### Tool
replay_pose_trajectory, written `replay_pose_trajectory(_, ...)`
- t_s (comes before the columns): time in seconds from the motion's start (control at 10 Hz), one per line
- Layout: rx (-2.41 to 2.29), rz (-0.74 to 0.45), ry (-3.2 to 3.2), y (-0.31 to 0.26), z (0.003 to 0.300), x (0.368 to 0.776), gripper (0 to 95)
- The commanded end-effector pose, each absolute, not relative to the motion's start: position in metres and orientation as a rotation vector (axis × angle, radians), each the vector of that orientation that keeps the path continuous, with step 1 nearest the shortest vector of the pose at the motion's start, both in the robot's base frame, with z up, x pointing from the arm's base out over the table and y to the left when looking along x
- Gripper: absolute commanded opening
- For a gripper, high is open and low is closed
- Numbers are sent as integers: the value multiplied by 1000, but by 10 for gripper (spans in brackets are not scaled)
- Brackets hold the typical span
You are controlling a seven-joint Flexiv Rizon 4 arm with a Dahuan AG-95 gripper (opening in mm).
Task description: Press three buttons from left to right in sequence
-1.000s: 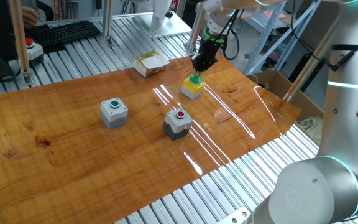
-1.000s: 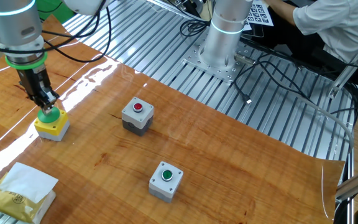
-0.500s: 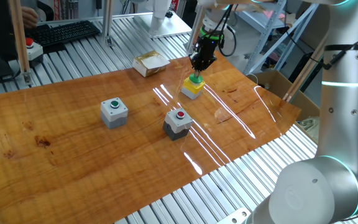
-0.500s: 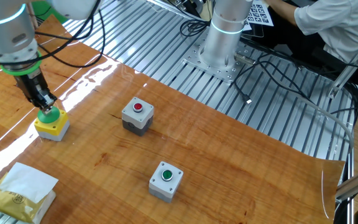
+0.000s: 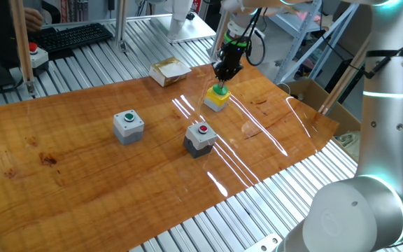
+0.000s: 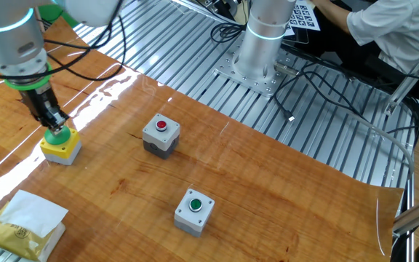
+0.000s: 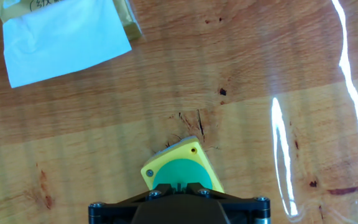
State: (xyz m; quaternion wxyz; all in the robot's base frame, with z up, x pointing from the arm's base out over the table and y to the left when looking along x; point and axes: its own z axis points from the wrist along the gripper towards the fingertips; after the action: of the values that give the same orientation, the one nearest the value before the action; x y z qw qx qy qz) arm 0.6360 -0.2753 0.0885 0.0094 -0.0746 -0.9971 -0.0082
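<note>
The gripper [image 5: 222, 77] is positioned directly above the yellow box with green dome [image 5: 217, 97], its tip at or just above the dome; the fingers are closed. In one fixed view, the dark grey box with red cap [image 5: 200, 137] sits near the yellow box, toward the camera. The light grey box with green cap [image 5: 128, 126] lies farther left.

Pincer [image 7: 179, 190] fingertips closed; yellow button [image 7: 182, 171] cut off below.

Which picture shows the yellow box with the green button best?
The hand view: the yellow box fills the bottom middle, seen from straight above with its green dome. In one fixed view it is small and far; in the other, clearer, with the gripper at its dome.
</note>
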Motion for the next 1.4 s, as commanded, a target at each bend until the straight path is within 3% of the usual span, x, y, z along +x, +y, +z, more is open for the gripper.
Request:
replay_pose_trajectory(0.1, -239, -15, -3094, -277, 92, 638, 0)
replay_pose_trajectory(0.5, -254, -7, -3081, -267, 115, 628, 0)
replay_pose_trajectory(1.4, -504, -1, -3068, -174, 105, 545, 0)
